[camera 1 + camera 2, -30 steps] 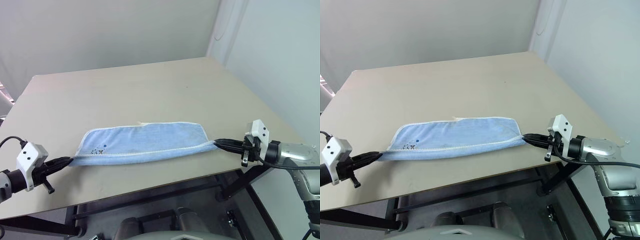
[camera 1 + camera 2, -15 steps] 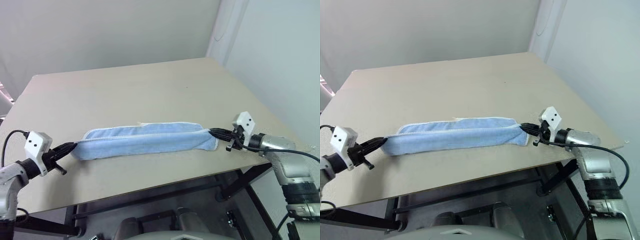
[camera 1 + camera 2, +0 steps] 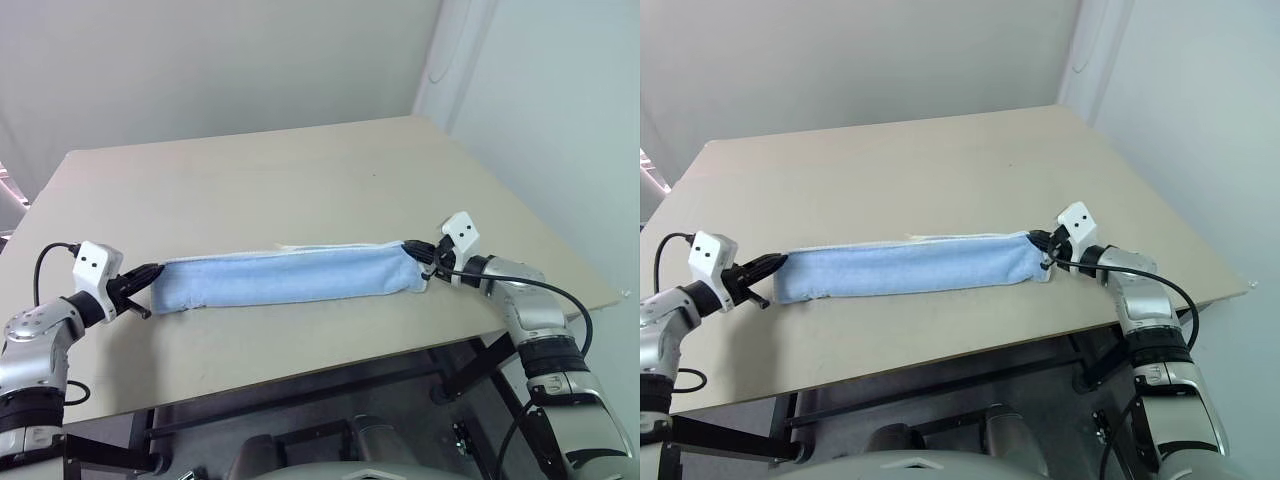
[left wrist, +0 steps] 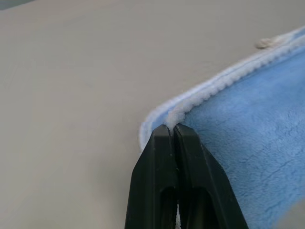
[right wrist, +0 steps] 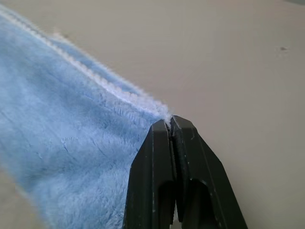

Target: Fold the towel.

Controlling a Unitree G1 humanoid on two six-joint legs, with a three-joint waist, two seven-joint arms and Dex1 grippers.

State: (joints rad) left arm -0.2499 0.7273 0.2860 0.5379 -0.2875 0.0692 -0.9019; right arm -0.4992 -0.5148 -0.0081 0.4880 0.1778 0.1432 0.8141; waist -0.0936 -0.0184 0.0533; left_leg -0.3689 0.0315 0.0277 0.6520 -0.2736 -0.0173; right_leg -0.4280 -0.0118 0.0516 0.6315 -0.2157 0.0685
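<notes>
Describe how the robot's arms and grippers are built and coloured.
Both arms are silver-grey metal with black joint bands. Each wrist carries a small white camera block with dark dots, and a black cable loops from it. The left gripper and right gripper each have two slim black fingers tapering to narrow tips.

A beige table — bare-topped (matte) — before grey walls.

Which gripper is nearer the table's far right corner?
Right. The right gripper pinches the towel end nearest that table corner; the left gripper pinches the opposite end.
</notes>
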